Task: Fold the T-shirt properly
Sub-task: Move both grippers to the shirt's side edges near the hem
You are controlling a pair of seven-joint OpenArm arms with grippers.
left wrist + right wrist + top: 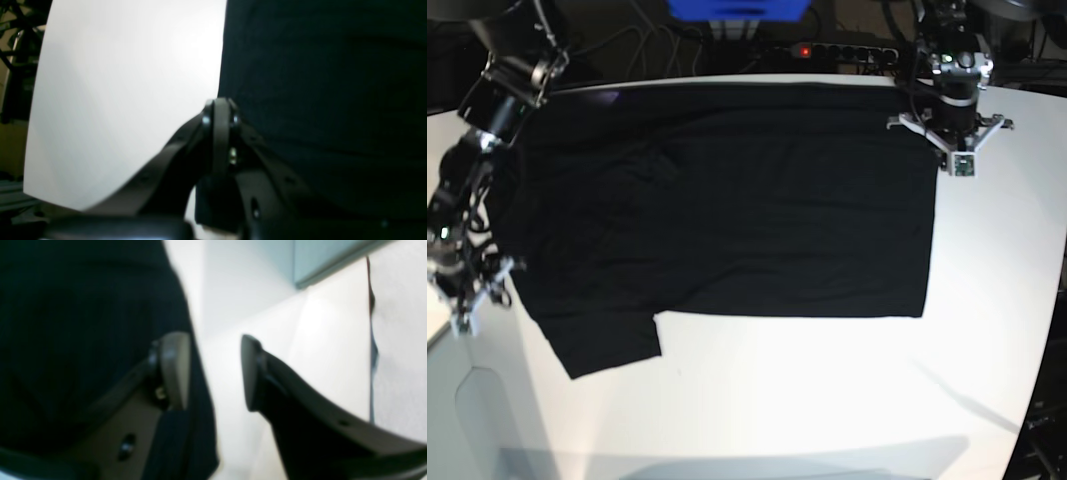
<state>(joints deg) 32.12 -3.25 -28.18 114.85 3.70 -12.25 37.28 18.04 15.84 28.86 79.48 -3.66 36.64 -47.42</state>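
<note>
Your T-shirt (727, 210) lies spread flat, plain black side up, across the white table (827, 400), one sleeve toward 7 o'clock. The left gripper (220, 110) is pinched together at the cloth's edge, though any fabric between its fingers is hard to make out. The right gripper (215, 370) is about half open, and blur hides what its fingertips touch.

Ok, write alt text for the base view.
A large black short-sleeved fabric T-shirt lies spread flat, plain side up, across a white table. The left gripper sits at the shirt's far right corner, and the right gripper sits off its left edge.
</note>
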